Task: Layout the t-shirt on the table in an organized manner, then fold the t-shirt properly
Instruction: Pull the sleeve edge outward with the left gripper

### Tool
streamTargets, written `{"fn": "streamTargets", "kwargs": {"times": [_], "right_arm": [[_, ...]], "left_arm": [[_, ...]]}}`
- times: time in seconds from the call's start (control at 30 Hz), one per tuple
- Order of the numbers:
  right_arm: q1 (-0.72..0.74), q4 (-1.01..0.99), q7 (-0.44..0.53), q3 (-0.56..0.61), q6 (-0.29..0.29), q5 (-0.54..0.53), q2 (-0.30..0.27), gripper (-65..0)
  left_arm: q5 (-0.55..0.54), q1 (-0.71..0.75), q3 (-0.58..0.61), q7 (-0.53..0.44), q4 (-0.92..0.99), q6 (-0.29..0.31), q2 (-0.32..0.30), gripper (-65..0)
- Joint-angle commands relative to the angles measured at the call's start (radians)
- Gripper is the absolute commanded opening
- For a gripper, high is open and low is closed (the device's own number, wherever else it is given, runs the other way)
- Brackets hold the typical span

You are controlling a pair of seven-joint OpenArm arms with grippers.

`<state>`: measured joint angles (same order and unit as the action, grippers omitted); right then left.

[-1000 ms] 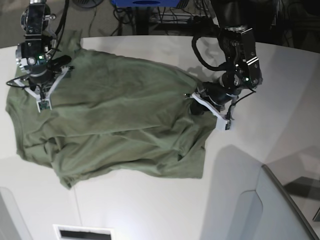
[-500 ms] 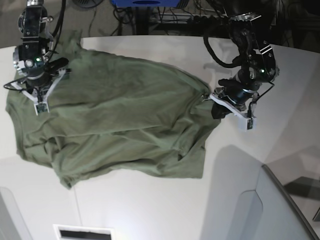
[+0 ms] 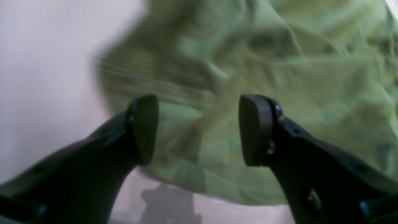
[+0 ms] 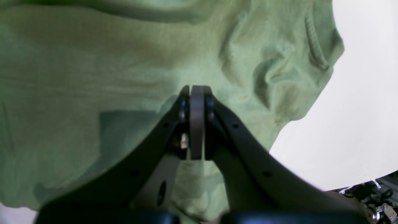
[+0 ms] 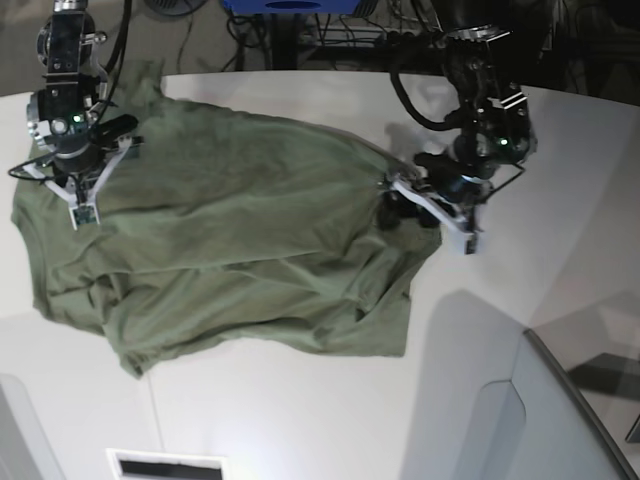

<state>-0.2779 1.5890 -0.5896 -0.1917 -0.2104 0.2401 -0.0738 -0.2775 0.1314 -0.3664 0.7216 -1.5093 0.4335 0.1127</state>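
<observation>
A grey angled panel (image 5: 560, 420) rises at the near right corner of the white tabletop (image 5: 300, 420), and a small dark slot (image 5: 168, 466) sits at the near edge, left of centre.

The olive shirt (image 5: 230, 250) lies rumpled across the left and middle of the tabletop. Its near hem runs from a low point at the near left across to a flat, squared corner right of the middle. Long creases cross the cloth from left to right. Its right edge is gathered into a dark fold under the arm on the right, and its far left part reaches close to the tabletop's far edge.

The left claw (image 5: 425, 205) is at the shirt's right edge. In the left wrist view the left claw (image 3: 199, 130) has its two dark pads set well apart, with blurred green cloth showing between and beyond them and nothing gripped; bare white tabletop lies to the left of the cloth.

Farther back on the left, the right claw (image 5: 82, 195) points down over the shirt's far left part. In the right wrist view the right claw (image 4: 196, 121) has its pads pressed flat together, with no cloth seen between them; wrinkled cloth fills the view beneath, and its ribbed edge (image 4: 314, 40) curls against white tabletop at the right.
</observation>
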Motion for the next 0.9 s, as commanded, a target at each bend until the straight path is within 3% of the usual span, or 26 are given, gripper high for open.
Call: {"fn": "streamTargets", "kwargs": {"times": [0.0, 0.13, 0.3, 0.63, 0.7, 0.8, 0.87], "right_arm": [[0.006, 0.015, 0.016, -0.002, 0.006, 0.005, -0.008, -64.2], [0.004, 0.015, 0.016, -0.002, 0.006, 0.005, -0.008, -64.2], [0.004, 0.015, 0.016, -0.005, 0.006, 0.005, -0.008, -64.2], [0.002, 0.015, 0.018, -0.004, 0.006, 0.005, -0.008, -64.2], [0.002, 0.015, 0.018, -0.004, 0.006, 0.005, -0.008, -64.2], [0.002, 0.015, 0.018, -0.004, 0.006, 0.005, -0.008, -64.2], [0.002, 0.015, 0.018, -0.004, 0.006, 0.005, -0.008, -64.2]], "left_arm": [[-0.012, -0.016, 0.000, -0.021, -0.003, 0.001, -0.006, -25.2], [-0.012, -0.019, 0.004, -0.036, 0.020, -0.002, -0.006, -25.3], [-0.012, -0.017, 0.010, -0.121, 0.037, -0.106, -0.006, -25.5], [-0.010, -0.054, 0.010, -0.125, 0.112, -0.107, -0.012, -26.0], [-0.010, -0.055, 0.010, -0.125, 0.115, -0.109, -0.012, -32.4], [-0.010, -0.071, 0.010, -0.125, 0.132, -0.111, -0.014, -50.4], [-0.010, -0.077, 0.010, -0.125, 0.154, -0.112, -0.014, -58.6]]}}
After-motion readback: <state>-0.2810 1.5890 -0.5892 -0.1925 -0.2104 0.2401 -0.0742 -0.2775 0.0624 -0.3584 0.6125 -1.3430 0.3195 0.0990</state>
